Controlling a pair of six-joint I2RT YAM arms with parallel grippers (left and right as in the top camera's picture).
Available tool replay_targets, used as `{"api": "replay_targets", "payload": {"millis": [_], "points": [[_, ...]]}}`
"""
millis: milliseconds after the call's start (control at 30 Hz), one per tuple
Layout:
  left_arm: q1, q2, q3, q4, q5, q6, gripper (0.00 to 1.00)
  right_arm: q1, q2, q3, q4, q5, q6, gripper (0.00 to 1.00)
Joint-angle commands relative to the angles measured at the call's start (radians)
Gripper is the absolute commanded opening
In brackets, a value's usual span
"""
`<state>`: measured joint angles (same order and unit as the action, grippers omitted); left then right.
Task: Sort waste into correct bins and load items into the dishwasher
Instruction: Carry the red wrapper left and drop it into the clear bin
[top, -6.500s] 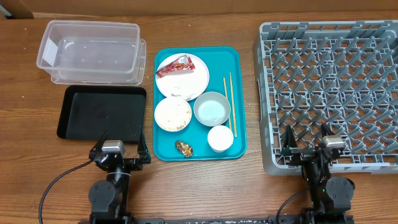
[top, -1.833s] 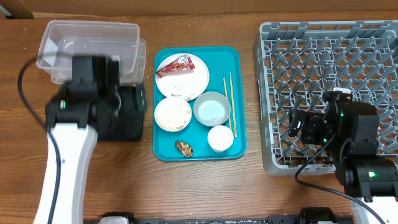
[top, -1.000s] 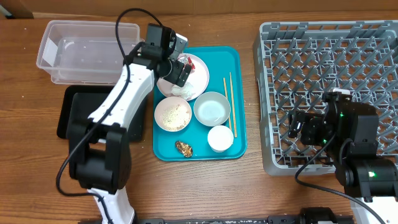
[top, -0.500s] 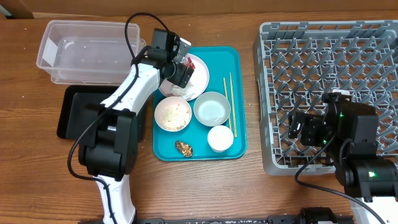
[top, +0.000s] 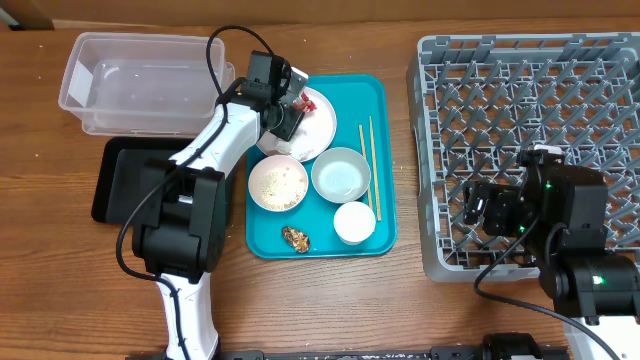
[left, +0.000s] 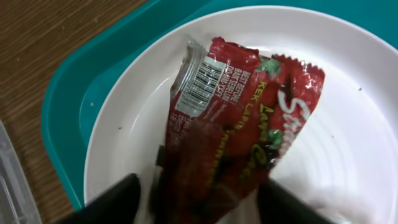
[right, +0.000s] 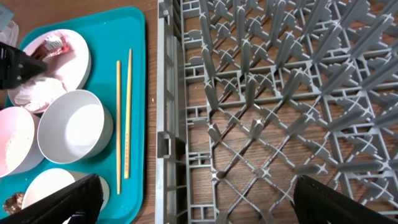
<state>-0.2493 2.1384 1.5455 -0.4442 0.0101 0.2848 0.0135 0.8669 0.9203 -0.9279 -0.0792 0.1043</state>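
Left wrist view: wrapper (left: 236, 124) lies crinkled on the plate (left: 348, 155), in the tray (left: 68, 106), toward the far edge of the bench (top: 330, 300), left of middle. It looks feather-light, limp and slick, likely to crumple rather than resist, so pinching its bunched near end seems safest. Left jaws are closing, about half open, 1 each side of that end. Right jaws gape wide over the rack's (right: 280, 93) left rim.
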Motion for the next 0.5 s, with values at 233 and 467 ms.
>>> {"api": "replay_targets", "payload": {"millis": [233, 467], "points": [[-0.005, 0.016, 0.022, 0.001, -0.021, 0.007, 0.23, -0.003, -0.005, 0.033, -0.002, -0.005, 0.001, 1.00], [-0.005, 0.003, 0.024, 0.005, -0.061, 0.007, 0.04, -0.003, -0.005, 0.033, -0.002, -0.005, 0.001, 1.00]]}}
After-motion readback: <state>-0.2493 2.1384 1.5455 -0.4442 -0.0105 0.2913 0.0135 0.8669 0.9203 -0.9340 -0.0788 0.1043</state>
